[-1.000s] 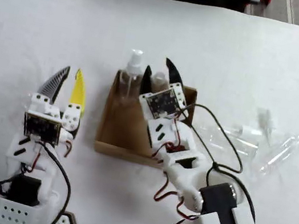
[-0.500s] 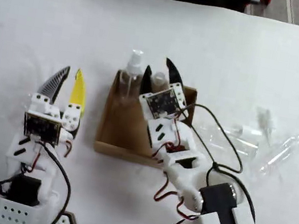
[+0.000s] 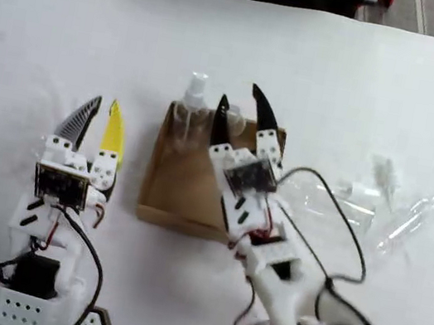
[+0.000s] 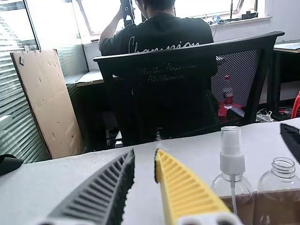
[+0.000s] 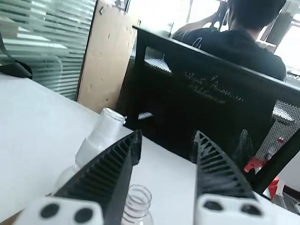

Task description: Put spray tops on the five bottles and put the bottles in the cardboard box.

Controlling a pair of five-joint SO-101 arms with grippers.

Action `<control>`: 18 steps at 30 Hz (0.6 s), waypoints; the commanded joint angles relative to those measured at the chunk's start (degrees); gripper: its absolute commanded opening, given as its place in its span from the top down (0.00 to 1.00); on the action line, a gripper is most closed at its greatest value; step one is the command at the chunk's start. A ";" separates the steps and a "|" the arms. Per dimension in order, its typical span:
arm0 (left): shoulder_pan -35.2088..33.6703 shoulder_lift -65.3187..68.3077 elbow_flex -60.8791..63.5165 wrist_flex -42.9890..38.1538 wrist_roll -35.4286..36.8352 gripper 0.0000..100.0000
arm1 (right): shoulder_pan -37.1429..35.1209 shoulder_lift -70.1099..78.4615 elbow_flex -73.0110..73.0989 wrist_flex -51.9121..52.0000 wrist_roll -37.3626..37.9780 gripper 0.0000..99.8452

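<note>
While both arms sit at the near edge of the table (image 3: 58,16), we see the cardboard box (image 3: 161,203) lying open on it, to the right of the left arm and partly under the right arm. Two bottles stand upright at the far end of the box. A bottle with a spray top (image 3: 191,106) is in the far left corner, and just to its right is an open-necked bottle (image 3: 233,122) that carries no top. The right gripper (image 3: 241,113) hangs over that end of the box with its black fingers (image 3: 263,113) spread apart and holding nothing. From above, one finger stands on each side of the open-necked bottle. We cannot tell whether either finger touches it. The left gripper (image 3: 106,103) rests over the table well left of the box. Its grey and yellow fingers (image 3: 113,134) are parted by a narrow gap with nothing between them. To the right of the box and apart from it, loose bottles (image 3: 407,221) lie on their sides on the table, with loose spray tops (image 3: 384,170) near them on the far side. Beyond the far edge stands a black mesh chair (image 4: 187,79).
</note>
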 commanded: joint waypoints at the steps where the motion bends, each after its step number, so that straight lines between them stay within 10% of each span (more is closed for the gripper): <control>1: 0.48 -0.66 -0.44 -1.41 0.18 0.92 | 0.75 -16.75 5.45 -0.84 0.53 0.85; 13: 0.22 -0.66 -0.44 -1.32 0.18 0.92 | 35.74 -77.76 -2.20 58.15 -13.63 0.94; 18: 0.48 -0.66 -0.35 -1.32 0.18 0.92 | 44.35 -81.19 -7.12 66.33 -14.77 0.94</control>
